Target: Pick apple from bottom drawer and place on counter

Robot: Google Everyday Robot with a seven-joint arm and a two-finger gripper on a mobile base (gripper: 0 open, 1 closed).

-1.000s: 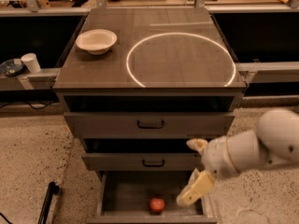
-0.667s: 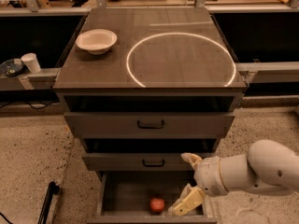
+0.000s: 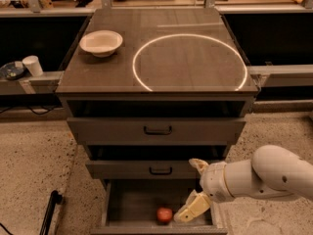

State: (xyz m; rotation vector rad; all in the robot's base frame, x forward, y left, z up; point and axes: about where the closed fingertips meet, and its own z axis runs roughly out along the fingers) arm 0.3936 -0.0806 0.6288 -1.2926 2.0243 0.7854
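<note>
Pincer (image 3: 188,189): cream, two-fingered, spread wide and holding nothing, at the right of the open bottom drawer (image 3: 131,203); its lower finger is just beside the apple (image 3: 165,214), seemingly not touching. Apple: small, round, red, on the drawer's flat grey floor, the drawer's front cut off by the frame edge. Bench (image 3: 161,28): dark, marked with a white ring, bearing one pale round bowl (image 3: 101,42).
</note>
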